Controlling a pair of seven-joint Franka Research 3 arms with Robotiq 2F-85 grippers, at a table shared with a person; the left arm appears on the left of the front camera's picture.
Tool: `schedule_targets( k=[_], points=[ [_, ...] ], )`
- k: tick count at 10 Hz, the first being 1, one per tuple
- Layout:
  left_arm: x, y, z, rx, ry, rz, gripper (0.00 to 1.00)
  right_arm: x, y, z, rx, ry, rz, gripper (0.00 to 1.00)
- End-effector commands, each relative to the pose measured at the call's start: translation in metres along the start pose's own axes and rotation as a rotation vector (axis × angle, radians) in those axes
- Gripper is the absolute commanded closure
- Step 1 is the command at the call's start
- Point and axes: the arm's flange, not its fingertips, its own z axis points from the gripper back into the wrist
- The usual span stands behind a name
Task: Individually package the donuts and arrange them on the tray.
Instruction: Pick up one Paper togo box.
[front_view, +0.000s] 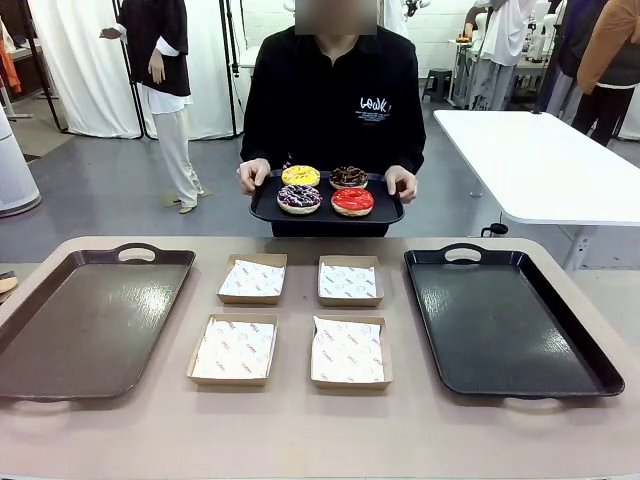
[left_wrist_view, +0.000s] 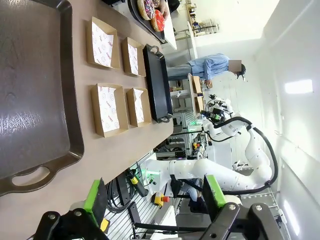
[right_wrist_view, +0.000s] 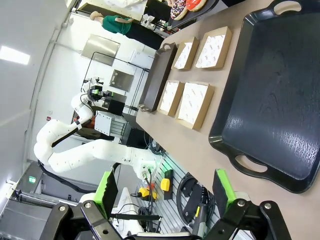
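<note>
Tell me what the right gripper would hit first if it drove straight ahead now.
Probably bare tan tabletop: the open right gripper points at the table's near edge, just short of the paper-lined brown cardboard boxes, beside the black plastic tray. Depth is unclear.

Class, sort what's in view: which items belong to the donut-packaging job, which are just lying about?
Job: yellow donut, chocolate donut, purple donut, red donut, serving tray, paper-lined boxes, brown tray, black tray.
Lying about: white table, stool.

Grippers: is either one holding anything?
No: the left gripper and right gripper are open and empty. The person holds the small tray of donuts by its side edges.
</note>
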Motion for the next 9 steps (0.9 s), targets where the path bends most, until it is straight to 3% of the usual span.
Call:
schedule_targets(
  k=[1, 3, 6, 9],
  points=[
    [0.000, 0.000, 0.000, 0.000, 0.000, 0.000, 0.00, 0.000, 0.000, 0.000, 0.019, -0.014, 0.016, 0.00],
    [0.027, -0.038, -0.034, 0.161, 0.047, -0.002, 0.00, 0.000, 0.000, 0.000, 0.019, -0.014, 0.016, 0.00],
    [0.075, -0.109, -0.125, 0.514, 0.164, -0.067, 0.00, 0.000, 0.000, 0.000, 0.019, -0.014, 0.016, 0.00],
    [0.111, -0.143, -0.232, 0.870, 0.230, -0.135, 0.00, 0.000, 0.000, 0.000, 0.019, -0.014, 0.016, 0.00]
  ],
)
